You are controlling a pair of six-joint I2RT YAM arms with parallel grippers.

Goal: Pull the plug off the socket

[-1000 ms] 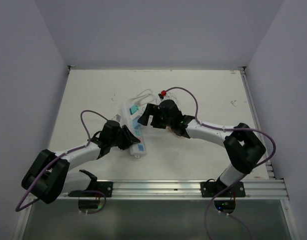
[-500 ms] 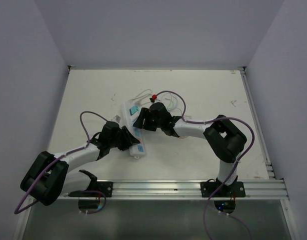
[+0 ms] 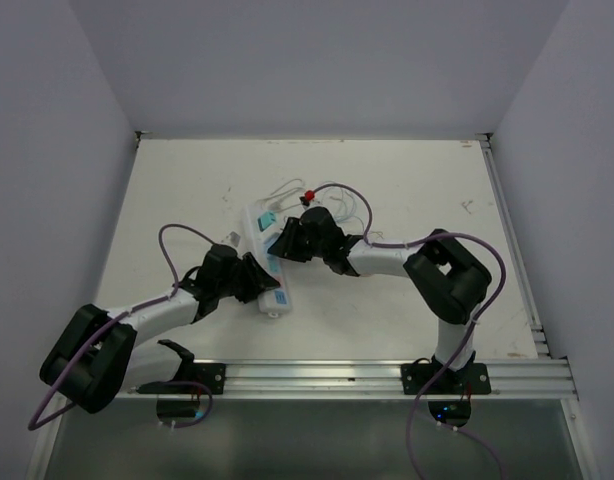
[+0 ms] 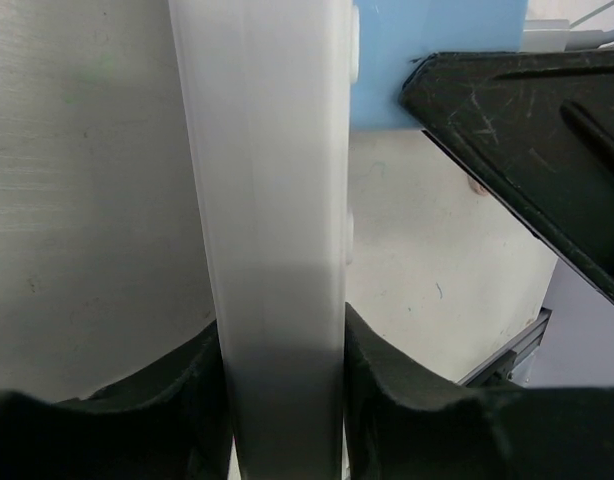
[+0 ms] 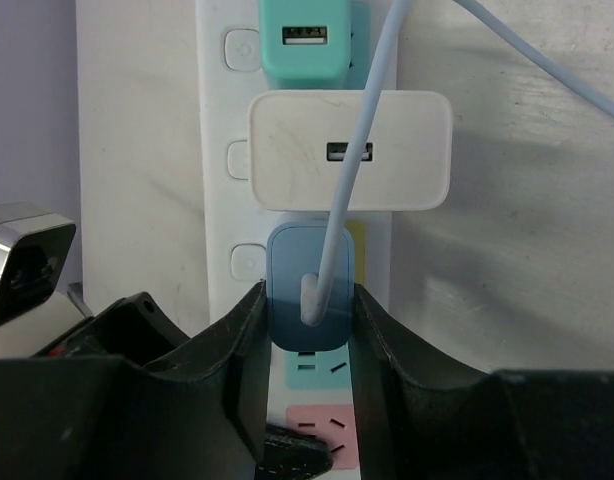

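Jaws of left gripper (image 4: 284,400) pinch the power strip (image 4: 272,150) as anchor; right gripper (image 5: 309,335) jaws clamp the blue plug (image 5: 307,285) for extraction.

White socket (image 4: 272,200) tight within left gripper (image 4: 282,335)

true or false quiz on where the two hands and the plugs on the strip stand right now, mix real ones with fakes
1. The right hand is shut on the blue plug. True.
2. The left hand hangs open above the socket. False: it is shut on the socket's long white body.
3. The white charger sits between the teal charger and the blue plug. True.
4. The blue plug lies loose on the table. False: it is seated in the socket.
5. The pink outlet face holds a plug. False: it is bare.
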